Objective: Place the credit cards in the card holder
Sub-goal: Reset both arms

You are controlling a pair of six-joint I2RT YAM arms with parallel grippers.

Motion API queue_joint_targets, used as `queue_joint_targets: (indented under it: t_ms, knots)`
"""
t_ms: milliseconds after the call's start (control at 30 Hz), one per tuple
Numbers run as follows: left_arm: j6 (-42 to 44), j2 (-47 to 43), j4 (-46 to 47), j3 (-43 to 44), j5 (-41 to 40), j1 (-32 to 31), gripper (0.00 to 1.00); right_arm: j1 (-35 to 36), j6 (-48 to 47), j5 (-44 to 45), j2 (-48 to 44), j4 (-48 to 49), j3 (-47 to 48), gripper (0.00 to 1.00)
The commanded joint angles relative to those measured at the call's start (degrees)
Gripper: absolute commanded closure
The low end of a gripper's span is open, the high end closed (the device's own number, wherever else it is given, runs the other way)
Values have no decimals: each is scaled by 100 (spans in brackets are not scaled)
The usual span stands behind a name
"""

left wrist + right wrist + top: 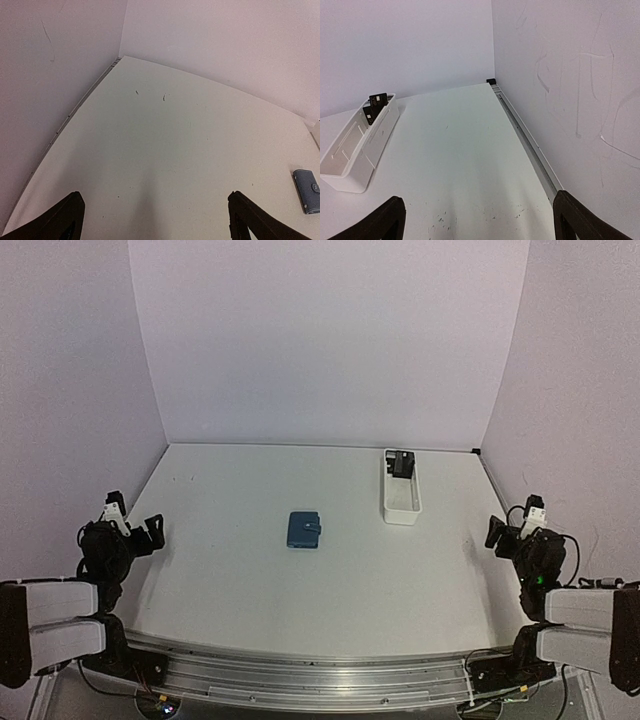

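The credit cards (401,464) stood at the far end of the white tray (401,514), ahead and left of the nearer right gripper (477,197), spread wide like the left gripper (155,195), while the card holder (304,530) lay mid-table between them.

A long white tray (402,510) lies on the white surface (240,580), right of centre towards the far side, its length running near to far. Pale walls (330,340) close the left, far and right sides. A metal rail (300,672) lines the near edge. Small dark scuffs (442,220) speckle the surface by the right wall
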Motion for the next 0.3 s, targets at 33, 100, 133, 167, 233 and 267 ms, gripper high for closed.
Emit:
queue_joint_targets:
  t_ms: [33,100,133,167,233,267]
  knots:
    - [-237,-523,-972,424,-261,40,1,9,-222,-588,518,1187,-66,2]
    - [-394,-558,-698,265,-338,40,0,9,-233,-818,566,1201,-44,2]
    - [-456,-562,-638,231,-314,40,0,4,-234,-801,525,1212,-77,2]
    - [-469,-556,-613,223,-293,40,0,6,-235,-750,469,1224,-109,2]
    - [-457,-501,-600,246,-312,40,0,9,-230,-717,334,1282,-208,2]
    - [-427,-458,-598,271,-330,40,0,4,-232,-744,305,1290,-229,2]
